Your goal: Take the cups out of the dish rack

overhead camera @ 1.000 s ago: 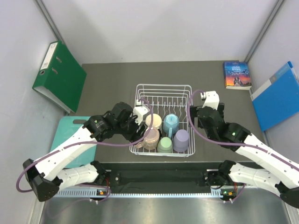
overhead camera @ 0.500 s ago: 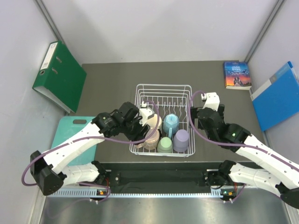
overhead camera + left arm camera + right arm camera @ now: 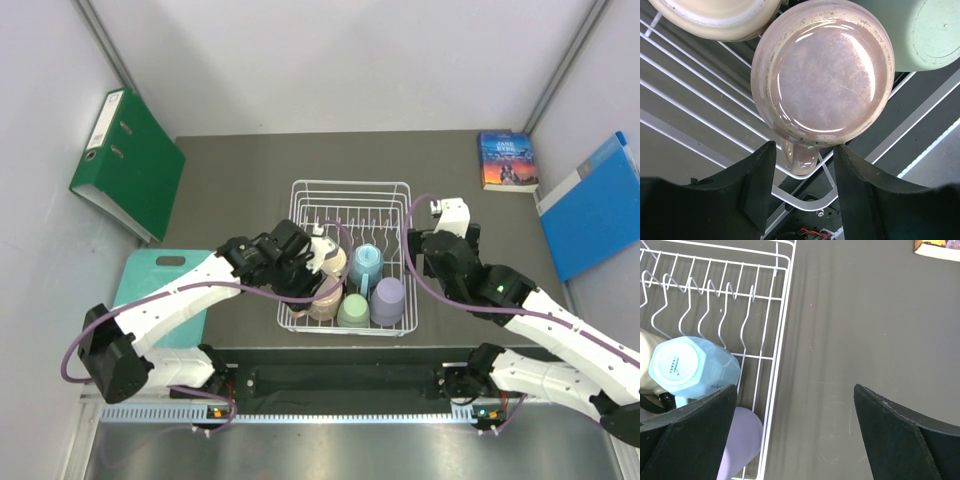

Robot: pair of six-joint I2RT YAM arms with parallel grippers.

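Observation:
The white wire dish rack (image 3: 349, 190) holds five upturned cups: cream (image 3: 333, 260), light blue (image 3: 364, 262), pink (image 3: 323, 298), sage green (image 3: 353, 310) and lavender (image 3: 389, 299). My left gripper (image 3: 312, 268) hangs open just over the pink cup (image 3: 822, 82); its fingers (image 3: 757, 187) straddle the cup's handle (image 3: 799, 156) without touching it. The cream cup (image 3: 715, 15) and green cup (image 3: 925, 30) sit beside it. My right gripper (image 3: 425, 255) is open and empty above the rack's right rim (image 3: 777, 345), beside the blue cup (image 3: 690, 367) and lavender cup (image 3: 742, 442).
A green binder (image 3: 125, 160) leans at the far left. A teal cutting board (image 3: 140, 290) lies left of the rack. A paperback (image 3: 508, 160) and a blue folder (image 3: 595, 205) lie at the back right. Bare dark table (image 3: 865, 340) spreads right of the rack.
My left gripper has moved down over the pink cup. The right arm has barely moved.

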